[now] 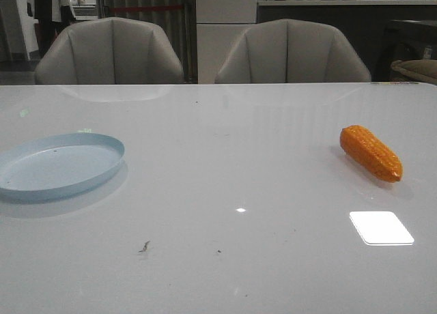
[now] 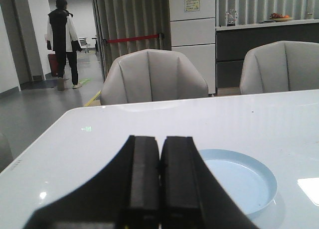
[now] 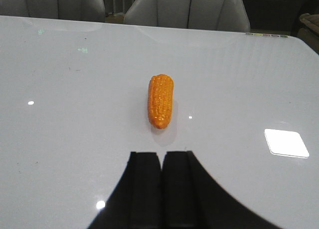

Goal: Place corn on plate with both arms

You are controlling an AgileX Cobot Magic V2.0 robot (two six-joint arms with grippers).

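An orange corn (image 1: 372, 152) lies on its side on the white table at the right; the right wrist view shows the corn (image 3: 160, 100) a short way beyond my fingertips. At the front view's left edge rests the pale blue plate (image 1: 41, 186), with nothing on it. My left gripper (image 2: 160, 139) is shut and holds nothing, with the plate (image 2: 259, 189) partly hidden behind its fingers. My right gripper (image 3: 162, 154) is shut as well, apart from the corn. Neither arm shows in the front view.
Two grey chairs (image 1: 109, 52) (image 1: 292, 52) stand behind the table's far edge (image 1: 218, 84). A bright square light reflection (image 1: 381, 227) sits on the table near the corn. A person (image 2: 62, 42) stands far off in the room.
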